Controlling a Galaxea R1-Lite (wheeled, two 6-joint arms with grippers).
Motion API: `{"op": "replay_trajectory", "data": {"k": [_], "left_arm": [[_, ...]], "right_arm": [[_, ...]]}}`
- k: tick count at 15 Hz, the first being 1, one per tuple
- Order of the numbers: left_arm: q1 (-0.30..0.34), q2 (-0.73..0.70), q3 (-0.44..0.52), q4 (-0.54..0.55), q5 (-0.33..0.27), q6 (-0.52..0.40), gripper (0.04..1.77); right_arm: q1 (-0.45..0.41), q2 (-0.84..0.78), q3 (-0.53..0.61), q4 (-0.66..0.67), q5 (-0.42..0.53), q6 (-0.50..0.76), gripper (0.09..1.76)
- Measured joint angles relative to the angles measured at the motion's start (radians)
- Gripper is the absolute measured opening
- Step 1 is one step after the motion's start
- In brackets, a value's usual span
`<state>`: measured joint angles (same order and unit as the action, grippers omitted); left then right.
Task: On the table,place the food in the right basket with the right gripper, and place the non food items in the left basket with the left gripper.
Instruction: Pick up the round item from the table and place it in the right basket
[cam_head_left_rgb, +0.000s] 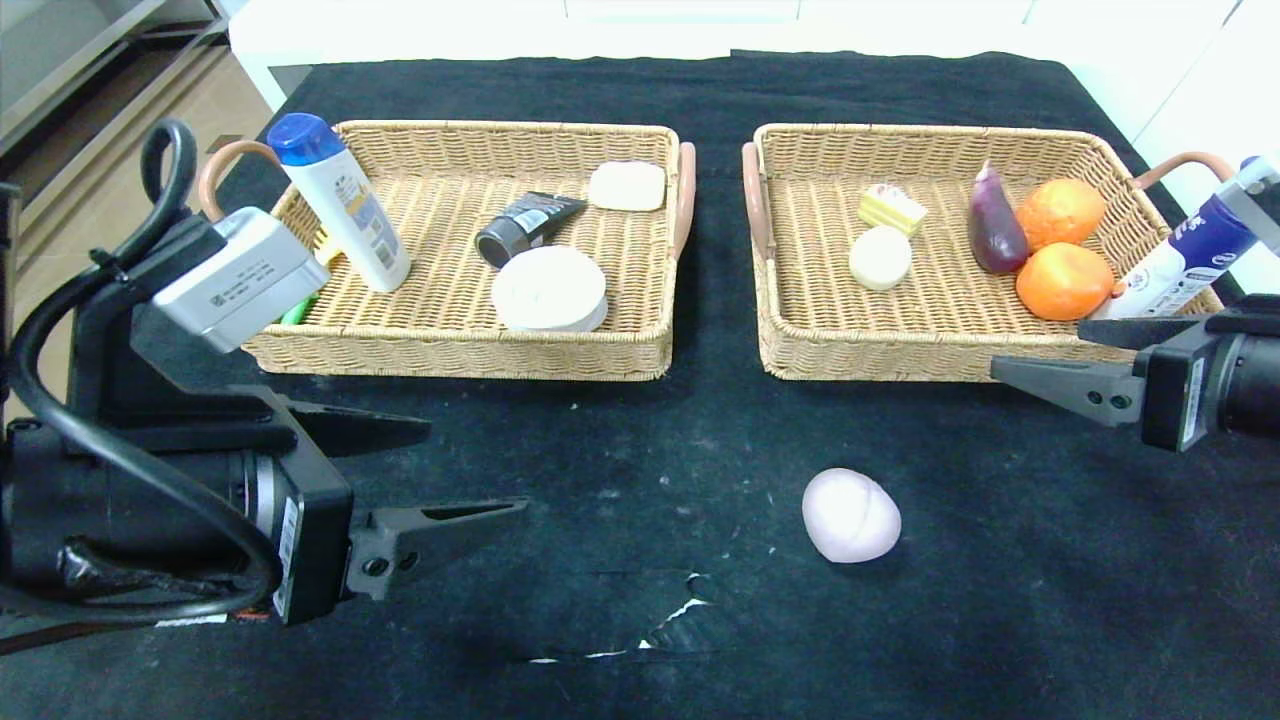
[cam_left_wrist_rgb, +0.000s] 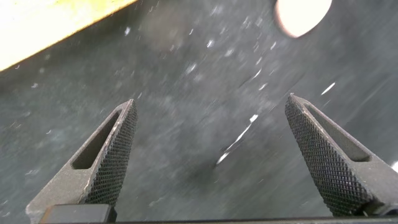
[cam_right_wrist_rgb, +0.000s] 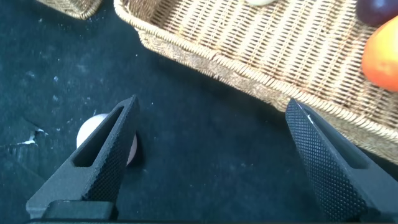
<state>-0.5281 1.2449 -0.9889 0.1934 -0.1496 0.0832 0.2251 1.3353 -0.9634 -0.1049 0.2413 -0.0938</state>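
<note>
A pinkish-mauve bun (cam_head_left_rgb: 851, 515) lies on the black table (cam_head_left_rgb: 620, 450), in front of the right basket (cam_head_left_rgb: 900, 358). That basket holds a yellow cake slice (cam_head_left_rgb: 892, 208) and a cream-white bun (cam_head_left_rgb: 880, 257). The left basket (cam_head_left_rgb: 460, 352) holds a white bottle with a blue cap (cam_head_left_rgb: 345, 205), a black tube (cam_head_left_rgb: 525, 228) and a round white dish (cam_head_left_rgb: 549, 288). My left gripper (cam_head_left_rgb: 478, 470) is open and empty over the cloth at the front left. My right gripper (cam_head_left_rgb: 1037, 347) is open and empty by the right basket's front right corner. The mauve bun also shows in the left wrist view (cam_left_wrist_rgb: 303, 14) and the right wrist view (cam_right_wrist_rgb: 92, 129).
The right basket also holds a purple eggplant (cam_head_left_rgb: 995, 232), two oranges (cam_head_left_rgb: 1060, 212) and a dark-blue-capped bottle (cam_head_left_rgb: 1185, 260). A pale rectangular block (cam_head_left_rgb: 627, 186) lies at the back of the left basket. The cloth is torn (cam_head_left_rgb: 680, 615) near the front edge.
</note>
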Motion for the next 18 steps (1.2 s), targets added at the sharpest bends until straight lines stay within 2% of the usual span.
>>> {"op": "replay_trajectory", "data": {"k": [12,15,18], "left_arm": [[0.01,-0.036,0.044,-0.004,0.001,0.069,1.72],[0.011,-0.039,0.053,-0.009,0.005,0.09,1.72],[0.014,-0.051,0.065,-0.055,0.007,0.093,1.72]], "right_arm": [[0.001,-0.002,0.004,0.003,0.0,-0.002,1.71],[0.019,-0.002,0.004,0.011,-0.001,-0.03,1.71],[0.075,0.0,0.011,0.021,-0.034,-0.031,1.71]]}}
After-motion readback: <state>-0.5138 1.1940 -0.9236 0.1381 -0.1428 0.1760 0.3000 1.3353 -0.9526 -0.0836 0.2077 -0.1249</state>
